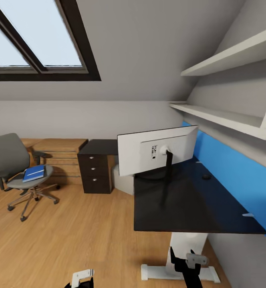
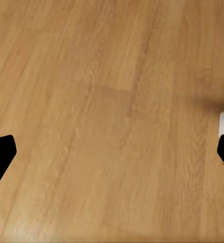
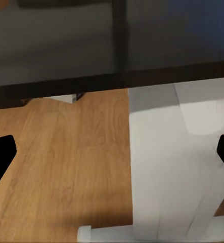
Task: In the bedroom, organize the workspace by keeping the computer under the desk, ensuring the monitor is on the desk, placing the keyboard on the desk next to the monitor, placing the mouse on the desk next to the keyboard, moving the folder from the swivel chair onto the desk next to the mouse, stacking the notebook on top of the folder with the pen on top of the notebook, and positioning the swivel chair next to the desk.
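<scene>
Showing one monitor [image 1: 157, 154], one desk [image 1: 189, 208], one swivel chair [image 1: 13, 168]

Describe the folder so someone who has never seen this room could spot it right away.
Look at the left side of the room, under the skylight, where the grey swivel chair stands on the wood floor away from the black desk. The folder lies flat on its seat. It is bright blue against the grey upholstery.
</scene>
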Available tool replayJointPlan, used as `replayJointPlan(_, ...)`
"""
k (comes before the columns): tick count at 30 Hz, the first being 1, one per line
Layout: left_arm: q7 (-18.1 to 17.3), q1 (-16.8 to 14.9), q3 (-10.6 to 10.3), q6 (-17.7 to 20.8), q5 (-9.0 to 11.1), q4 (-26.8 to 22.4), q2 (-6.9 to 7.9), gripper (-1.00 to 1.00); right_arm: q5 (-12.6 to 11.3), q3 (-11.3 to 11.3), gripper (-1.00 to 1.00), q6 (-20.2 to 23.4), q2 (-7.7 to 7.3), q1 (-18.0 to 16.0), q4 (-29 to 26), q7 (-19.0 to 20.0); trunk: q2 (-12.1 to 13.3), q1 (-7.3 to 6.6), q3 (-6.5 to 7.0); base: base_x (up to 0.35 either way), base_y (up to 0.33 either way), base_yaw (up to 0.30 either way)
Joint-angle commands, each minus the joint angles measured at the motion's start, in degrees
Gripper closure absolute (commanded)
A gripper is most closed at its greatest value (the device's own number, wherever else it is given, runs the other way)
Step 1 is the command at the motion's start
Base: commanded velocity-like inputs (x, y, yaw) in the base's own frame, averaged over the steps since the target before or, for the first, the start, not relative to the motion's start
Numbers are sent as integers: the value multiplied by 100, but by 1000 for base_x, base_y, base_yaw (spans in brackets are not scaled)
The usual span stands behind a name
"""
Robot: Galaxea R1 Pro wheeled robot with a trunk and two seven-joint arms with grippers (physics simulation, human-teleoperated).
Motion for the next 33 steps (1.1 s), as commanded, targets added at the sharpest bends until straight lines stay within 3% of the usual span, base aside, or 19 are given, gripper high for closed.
replayJointPlan(1, -6, -4, 21, -39, 36, 4, -3, -100, -61, 38, -100, -20, 1, -5, 12, 25, 37, -23, 11, -122, -280, 0)
replayJointPlan(23, 27, -4, 26, -282, 48, 4, -27, -100, -61, 33, -100, -16, 1, -7, 12, 25, 919, -506, 406, -181, -59, 0)
replayJointPlan(33, 42, -4, 37, -279, 52, 4, -16, -100, -61, 37, -100, -16, 3, -7, 12, 25, 1320, -726, 586, -222, -201, 0)
